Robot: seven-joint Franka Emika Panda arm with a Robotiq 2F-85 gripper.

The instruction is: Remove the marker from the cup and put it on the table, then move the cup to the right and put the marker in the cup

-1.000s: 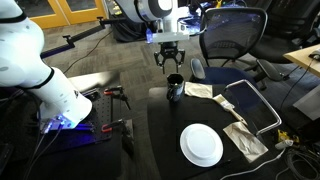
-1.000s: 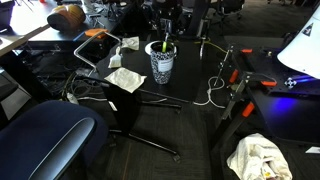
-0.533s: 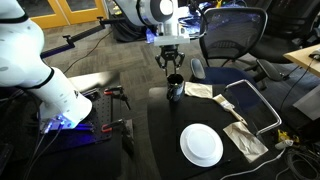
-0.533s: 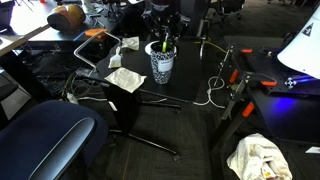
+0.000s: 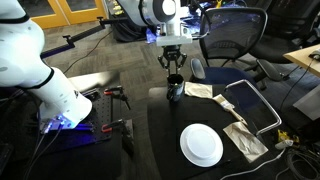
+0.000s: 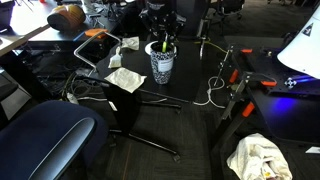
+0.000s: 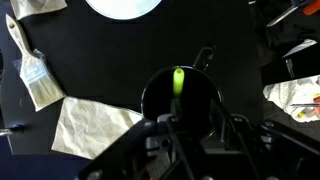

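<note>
While the marker is standing upright in the cup, its tip is being approached by the fingers from above, presumably so that it can be lifted straight out; it is not being gripped. The cup is sitting on the counter beneath them.

lower part of marker hidden inside cup, white plate cut off by top edge
</note>
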